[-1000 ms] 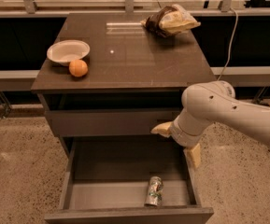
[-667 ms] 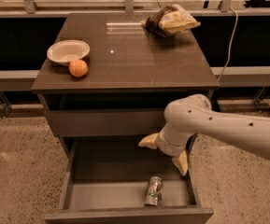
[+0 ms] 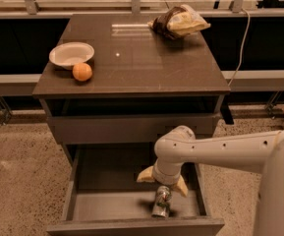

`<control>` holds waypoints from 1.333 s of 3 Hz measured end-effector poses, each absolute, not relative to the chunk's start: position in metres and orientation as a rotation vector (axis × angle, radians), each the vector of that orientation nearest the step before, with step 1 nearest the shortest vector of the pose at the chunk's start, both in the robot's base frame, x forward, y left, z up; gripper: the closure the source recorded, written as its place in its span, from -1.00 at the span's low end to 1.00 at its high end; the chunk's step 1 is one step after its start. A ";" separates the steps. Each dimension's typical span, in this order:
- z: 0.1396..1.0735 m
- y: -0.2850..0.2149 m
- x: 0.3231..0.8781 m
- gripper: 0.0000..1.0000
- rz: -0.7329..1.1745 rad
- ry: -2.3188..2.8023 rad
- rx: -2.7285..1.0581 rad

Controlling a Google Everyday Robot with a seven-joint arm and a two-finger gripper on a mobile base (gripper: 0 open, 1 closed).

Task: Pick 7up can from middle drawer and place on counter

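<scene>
End effector: My end effector (image 3: pixel 163 182) hangs inside the pulled-out middle drawer (image 3: pixel 107 206), right of the drawer's centre. Its two yellowish fingers (image 3: pixel 146 176) are spread wide and hold nothing.
7up can: The 7up can (image 3: pixel 161 201) sits on the drawer's grey floor, close to the drawer's front wall and right of its centre. It is just below the spread fingers; from here I cannot tell whether they touch it.
Arm: The white arm (image 3: pixel 220 149) reaches in over the drawer's right side, elbow bent above the drawer's back half.
Upper drawer front: A plain grey-brown upper drawer front (image 3: pixel 131 128) stands directly above the middle drawer.
Worktop: The dark glossy worktop (image 3: pixel 131 68) caps the cabinet, well above the middle drawer.
Bowl and orange: A pale bowl (image 3: pixel 71 54) and an orange (image 3: pixel 82 72) sit side by side, touching or nearly so, up over the drawer's left side.
Snack bag: A crumpled snack bag (image 3: pixel 181 22) lies far back, over the drawer's right side.
</scene>
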State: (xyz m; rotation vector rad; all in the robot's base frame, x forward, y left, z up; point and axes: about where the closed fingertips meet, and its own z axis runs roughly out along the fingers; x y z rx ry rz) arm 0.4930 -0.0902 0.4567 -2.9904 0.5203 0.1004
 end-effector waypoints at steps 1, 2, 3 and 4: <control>0.412 -0.092 0.485 -1.00 0.152 0.478 -3.053; 0.377 -0.097 0.479 -0.94 0.205 0.486 -3.072; 0.356 -0.093 0.475 -0.58 0.232 0.468 -3.072; 0.356 -0.086 0.475 -0.11 0.242 0.449 -3.042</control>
